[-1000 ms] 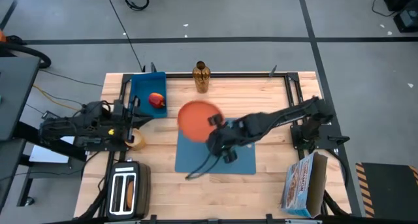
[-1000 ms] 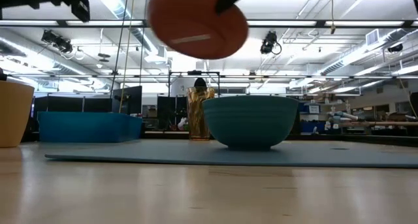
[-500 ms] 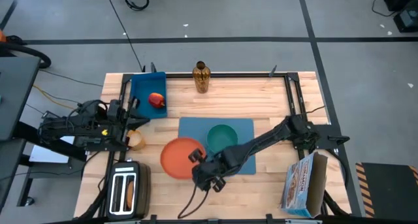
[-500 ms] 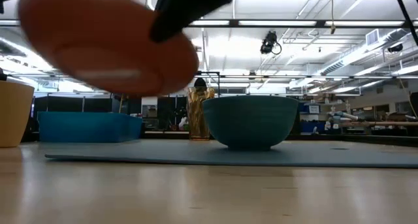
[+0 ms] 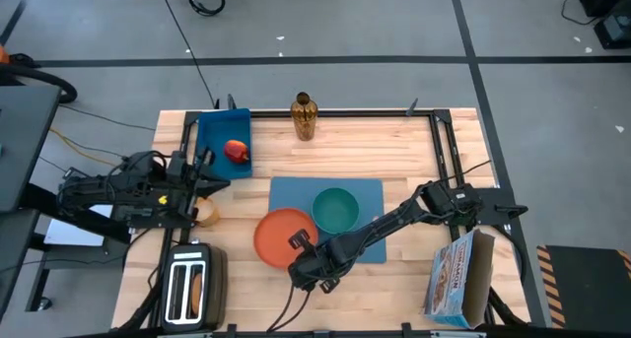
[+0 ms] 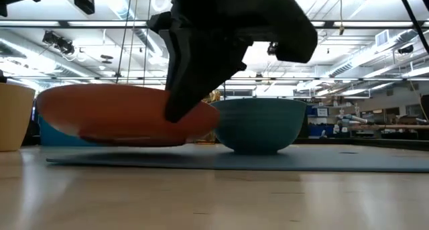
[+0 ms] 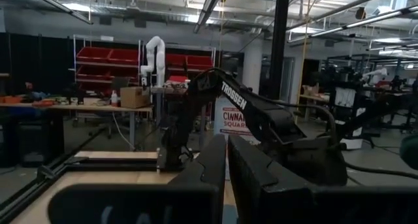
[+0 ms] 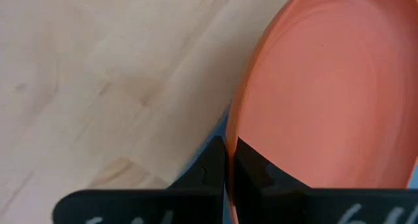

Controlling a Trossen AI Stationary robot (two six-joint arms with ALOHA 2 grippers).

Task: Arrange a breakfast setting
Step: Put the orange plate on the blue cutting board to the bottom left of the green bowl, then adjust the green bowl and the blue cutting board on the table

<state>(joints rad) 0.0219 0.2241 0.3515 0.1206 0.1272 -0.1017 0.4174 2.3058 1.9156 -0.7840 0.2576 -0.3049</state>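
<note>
A blue bin (image 5: pixel 224 136) sits at the upper left of the wooden surface (image 5: pixel 414 151). A gold bottle (image 5: pixel 304 116) stands at the top middle. A toaster (image 5: pixel 192 286) is at the lower left. A cereal box (image 5: pixel 459 275) is at the lower right.

Centre of table: flat blue rectangular placemat (image 5: pixel 367 194) taken up by the smaller teal bowl (image 5: pixel 336 209) and, overlapping its left edge, the round orange plate (image 5: pixel 284 236), pinched at its near rim by the right gripper (image 5: pixel 301 244), whose dark arm (image 5: pixel 389 226) crosses the mat's right near corner. Left side crowded: deep blue plastic bin (image 5: pixel 223 141) with red apple (image 5: pixel 236 151), left gripper (image 5: pixel 205 183), silver two-slot toaster (image 5: pixel 191 285); amber bottle (image 5: pixel 304 117) at far edge; cardboard box (image 5: pixel 455 276) at right near corner; bare wood open between bottle and far right corner.
</note>
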